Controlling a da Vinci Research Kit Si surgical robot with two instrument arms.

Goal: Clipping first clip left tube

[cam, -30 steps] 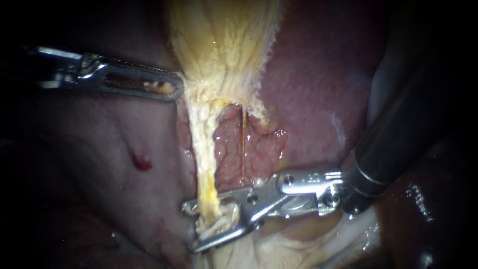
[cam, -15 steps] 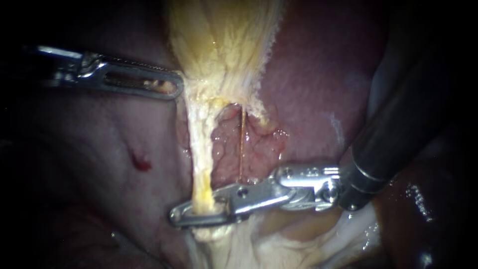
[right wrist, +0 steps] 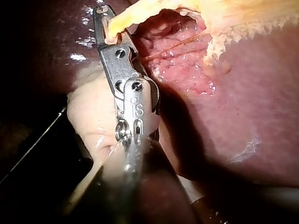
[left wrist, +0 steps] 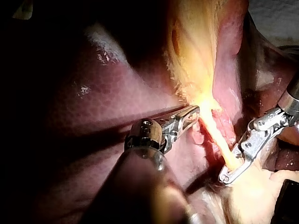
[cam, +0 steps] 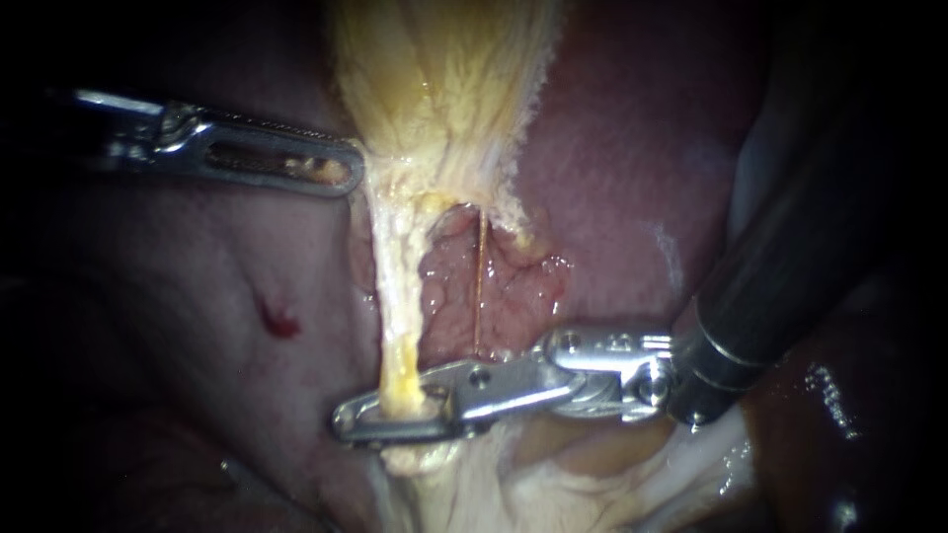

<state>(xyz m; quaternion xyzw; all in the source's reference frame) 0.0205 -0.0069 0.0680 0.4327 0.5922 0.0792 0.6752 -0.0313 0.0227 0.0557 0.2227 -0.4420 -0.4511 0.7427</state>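
The left tube (cam: 397, 296) is a thick pale-yellow strand running down from the gallbladder (cam: 444, 89). A thin orange strand, the right tube (cam: 480, 286), lies beside it over pink raw tissue. My right instrument (cam: 346, 426) comes in from the right and its slotted jaws are shut on the left tube low down; the same hold shows in the left wrist view (left wrist: 225, 176) and the right wrist view (right wrist: 103, 13). I cannot make out a clip between the jaws. My left instrument (cam: 348, 170) is shut on the gallbladder's edge just above the tube (left wrist: 194, 112).
Dark red liver (cam: 612, 178) lies behind and to the right. On the pale tissue to the left is a small red bleeding spot (cam: 279, 321). Whitish fatty tissue (cam: 553, 484) sits under the right instrument's jaws. Its dark shaft (cam: 790, 266) fills the right side.
The right instrument's jaws, wide open around the left tube a second ago, have closed onto it and slid slightly left. The left instrument has stayed put.
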